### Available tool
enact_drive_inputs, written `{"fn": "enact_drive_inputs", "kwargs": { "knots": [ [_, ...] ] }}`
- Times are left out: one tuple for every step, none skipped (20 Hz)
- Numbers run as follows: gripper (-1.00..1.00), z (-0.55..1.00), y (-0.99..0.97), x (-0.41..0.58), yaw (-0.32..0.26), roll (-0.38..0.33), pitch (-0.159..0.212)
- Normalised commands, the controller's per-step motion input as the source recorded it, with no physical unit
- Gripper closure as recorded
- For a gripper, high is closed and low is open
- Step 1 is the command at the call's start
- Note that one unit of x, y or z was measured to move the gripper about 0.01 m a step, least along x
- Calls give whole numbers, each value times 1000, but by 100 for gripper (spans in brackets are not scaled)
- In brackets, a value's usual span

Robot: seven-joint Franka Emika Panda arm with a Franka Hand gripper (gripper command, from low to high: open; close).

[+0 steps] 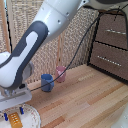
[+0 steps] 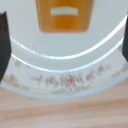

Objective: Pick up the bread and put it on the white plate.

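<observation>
The white-and-grey arm reaches down at the exterior view's lower left, with the pincer [image 1: 14, 114] positioned directly over the plate [image 1: 31, 119]. The blue-tipped fingers [image 1: 21, 109] stand apart, one on each side of the toast [image 1: 15, 119]. In the exterior view the toast sits between the fingertips, low against the plate; whether the fingers touch its sides cannot be told.

In the wrist view the toast [image 2: 64, 15] appears as an orange-yellow slice with a pale rectangular mark near its centre. It lies over the white inner surface of the plate [image 2: 65, 50], inside the raised ring. The two dark fingers [image 2: 4, 47] appear at opposite edges of this picture, well apart from the toast. The patterned band of the plate rim [image 2: 65, 80] runs across the picture, and the tabletop [image 2: 65, 112] shows beyond it.

On the tabletop [image 1: 85, 100] in the exterior view, a blue cup [image 1: 47, 82] and a pink cup [image 1: 61, 74] stand upright near each other, well apart from the plate. A dark cable [image 1: 82, 45] hangs from the arm. A brown drawer unit [image 1: 111, 42] stands at the exterior view's right.
</observation>
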Motion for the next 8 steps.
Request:
{"fn": "enact_drive_inputs", "kwargs": {
  "knots": [
    [-100,571,-174,194,35,-62,-102],
    [-100,686,-194,254,31,-68,-141],
    [-100,674,-217,294,9,-70,-163],
    [-100,569,-206,409,0,-61,-199],
    [-100,471,-206,460,0,-33,-237],
    [-100,329,-154,586,0,-47,-278],
    [-100,326,-151,583,0,-57,-278],
    [-100,320,-131,529,-23,-79,-279]
  ]
}}
